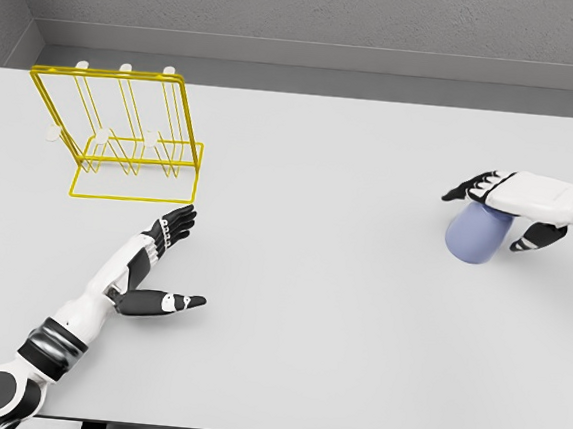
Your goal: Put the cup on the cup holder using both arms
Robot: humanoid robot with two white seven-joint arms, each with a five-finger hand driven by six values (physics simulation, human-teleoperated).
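Observation:
A pale blue cup (475, 234) lies on the white table at the right. My right hand (506, 209) is laid over its top, fingers stretched across one side and the thumb down the other, still open around the cup. The yellow wire cup holder (118, 132) with white-tipped pegs stands at the far left of the table. My left hand (171, 255) hovers just in front of the holder's base, fingers straight and thumb spread wide, holding nothing.
The white table (320, 177) spans the whole view, with grey walls behind it. Its front edge runs along the bottom of the picture. A wide stretch of bare tabletop separates the holder and the cup.

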